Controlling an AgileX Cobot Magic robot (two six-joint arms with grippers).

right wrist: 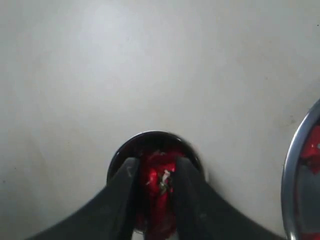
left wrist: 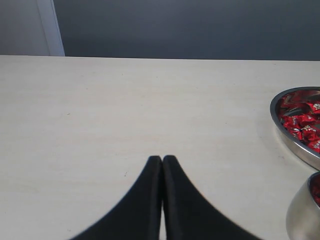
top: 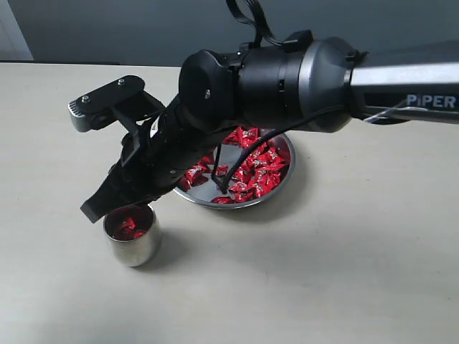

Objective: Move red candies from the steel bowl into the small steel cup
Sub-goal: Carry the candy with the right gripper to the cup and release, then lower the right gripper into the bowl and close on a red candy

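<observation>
The steel bowl [top: 240, 205] sits mid-table with many red candies [top: 259, 169] heaped in it. In front of it and to its left stands the small steel cup [top: 133, 248], holding a few red candies [top: 129, 228]. My right gripper [top: 97, 209] reaches across and hangs just over the cup's mouth. In the right wrist view its fingers [right wrist: 156, 169] are parted above the red candies in the cup. My left gripper [left wrist: 162, 159] is shut on nothing, low over bare table, with the bowl [left wrist: 294, 144] and cup [left wrist: 301, 211] off to one side.
The right arm's thick black body [top: 272, 79] covers the back part of the bowl in the exterior view. A pale tabletop [top: 344, 272] spreads around both vessels. A grey wall runs behind the table's far edge [left wrist: 160, 57].
</observation>
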